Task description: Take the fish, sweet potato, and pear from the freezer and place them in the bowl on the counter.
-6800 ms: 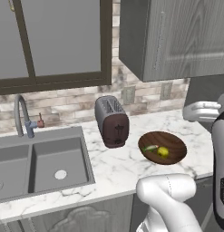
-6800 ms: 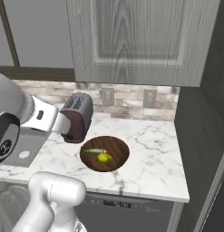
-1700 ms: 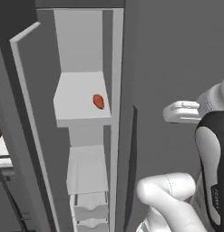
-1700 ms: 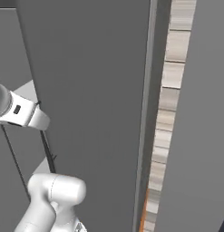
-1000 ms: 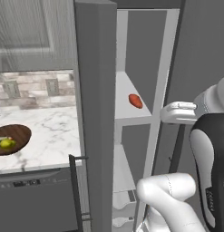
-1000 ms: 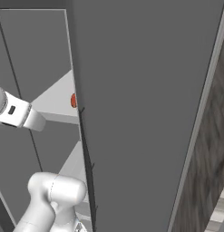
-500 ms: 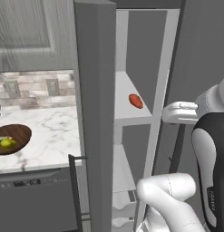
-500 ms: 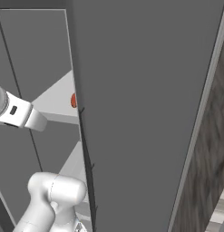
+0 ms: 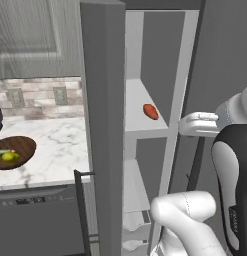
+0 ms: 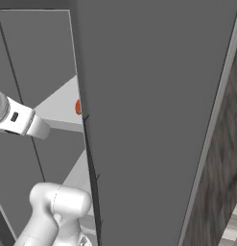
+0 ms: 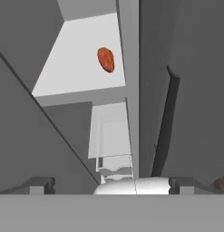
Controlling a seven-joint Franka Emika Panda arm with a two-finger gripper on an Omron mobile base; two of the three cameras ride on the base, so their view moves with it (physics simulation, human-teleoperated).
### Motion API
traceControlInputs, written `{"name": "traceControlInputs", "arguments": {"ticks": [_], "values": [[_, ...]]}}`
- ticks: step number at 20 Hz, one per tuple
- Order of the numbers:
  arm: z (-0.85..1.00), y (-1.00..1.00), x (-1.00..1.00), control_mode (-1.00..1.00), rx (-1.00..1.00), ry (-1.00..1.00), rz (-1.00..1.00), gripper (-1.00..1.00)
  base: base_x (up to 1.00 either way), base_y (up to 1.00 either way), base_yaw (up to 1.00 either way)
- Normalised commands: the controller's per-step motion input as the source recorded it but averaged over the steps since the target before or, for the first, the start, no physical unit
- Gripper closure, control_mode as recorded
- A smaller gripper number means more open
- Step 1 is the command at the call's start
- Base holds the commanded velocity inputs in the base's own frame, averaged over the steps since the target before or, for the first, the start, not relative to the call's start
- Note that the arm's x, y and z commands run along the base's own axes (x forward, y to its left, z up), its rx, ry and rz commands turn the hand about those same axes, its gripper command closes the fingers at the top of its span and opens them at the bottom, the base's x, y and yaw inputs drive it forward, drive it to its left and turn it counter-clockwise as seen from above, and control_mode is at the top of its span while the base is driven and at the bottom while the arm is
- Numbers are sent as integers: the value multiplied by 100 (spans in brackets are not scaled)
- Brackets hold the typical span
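A: We are seeing the sweet potato [image 9: 150,111] lying alone on the freezer's [image 9: 102,125] white shelf [image 9: 137,107], centre of the left base frame.

B: Gripper [image 11: 111,185]?

A: Jaws standing wide apart, gripping nothing, well short of it.

B: We are also noting the pear [image 9: 10,157] and fish [image 9: 2,151] sitting in the bowl [image 9: 26,145] on the counter [image 9: 60,150], lower left.

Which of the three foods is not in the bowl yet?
The sweet potato, the orange-red lump alone on the freezer shelf; the pear and fish lie in the bowl.
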Motion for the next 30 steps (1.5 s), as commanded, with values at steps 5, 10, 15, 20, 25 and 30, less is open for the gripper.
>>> {"name": "traceControlInputs", "arguments": {"ticks": [5,10,15,20,25,30], "values": [[0,9,4,-100,0,1,0,-100,6,17,5],[9,21,35,-100,0,9,0,-100,0,0,0],[0,-7,26,-100,0,5,1,-100,0,0,0],[0,-3,21,-100,-2,0,0,-100,0,0,0],[0,3,39,-100,-7,0,0,-100,0,0,0],[0,0,38,-100,-7,0,0,-100,0,0,0]]}}
